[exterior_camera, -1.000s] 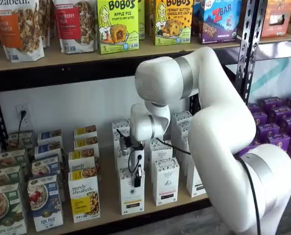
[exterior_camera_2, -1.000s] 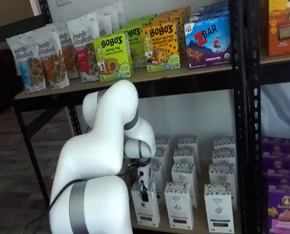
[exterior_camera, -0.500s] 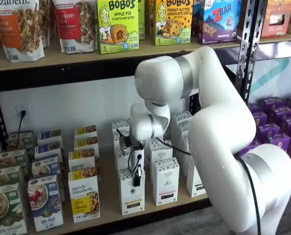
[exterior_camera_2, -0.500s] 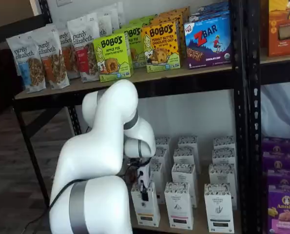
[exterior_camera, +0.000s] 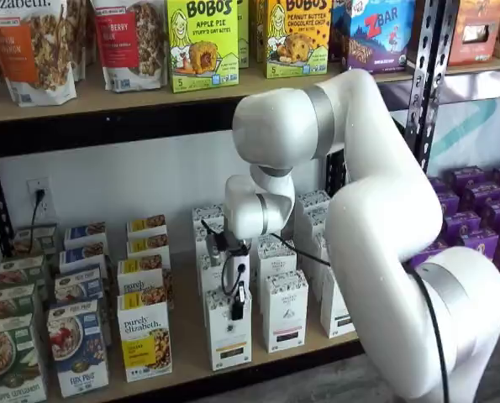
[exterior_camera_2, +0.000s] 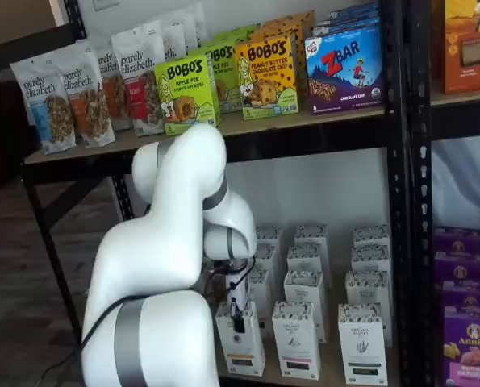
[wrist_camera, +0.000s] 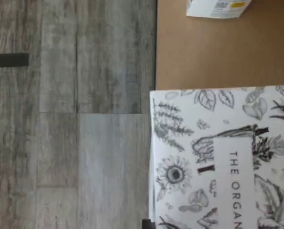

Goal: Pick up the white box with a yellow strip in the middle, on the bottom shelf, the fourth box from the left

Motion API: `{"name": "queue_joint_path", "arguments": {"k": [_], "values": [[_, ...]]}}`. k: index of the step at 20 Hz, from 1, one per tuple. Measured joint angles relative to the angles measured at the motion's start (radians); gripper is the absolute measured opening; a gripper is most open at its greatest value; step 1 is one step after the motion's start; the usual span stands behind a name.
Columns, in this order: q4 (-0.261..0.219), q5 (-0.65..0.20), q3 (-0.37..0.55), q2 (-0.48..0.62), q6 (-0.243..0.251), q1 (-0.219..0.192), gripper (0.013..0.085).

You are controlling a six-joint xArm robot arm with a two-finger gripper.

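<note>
1. White box [exterior_camera: 227, 332]: front of its row, at the front edge of the bottom shelf [exterior_camera: 182, 323], just beside the "purely elizabeth" box [exterior_camera: 144, 337].
2. Gripper [exterior_camera: 237, 309]: black fingers down over the white box's top, clamped on it as best both shelf views show.
3. Wrist view: botanical-print carton top [wrist_camera: 223, 157] fills the lower right of the frame at the board's edge, plank floor [wrist_camera: 70, 114] beyond.
4. Judgement: reach and grasp done. Cannot tell whether the base is off the board. Lift and withdrawal remain.
</note>
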Motion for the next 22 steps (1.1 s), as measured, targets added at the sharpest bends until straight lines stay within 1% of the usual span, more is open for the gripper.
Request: {"name": "queue_joint_path", "arguments": {"k": [6,12,20,22], "values": [[0.004,-0.022,0.094,-0.061,0.007,0.014,0.053],[0.001,-0.08,0.251,-0.155,0.03,0.038,0.053],[0.023,-0.129,0.446,-0.299,0.025,0.056,0.053],[0.021,-0.133,0.498,-0.343,0.03,0.06,0.053]]}}
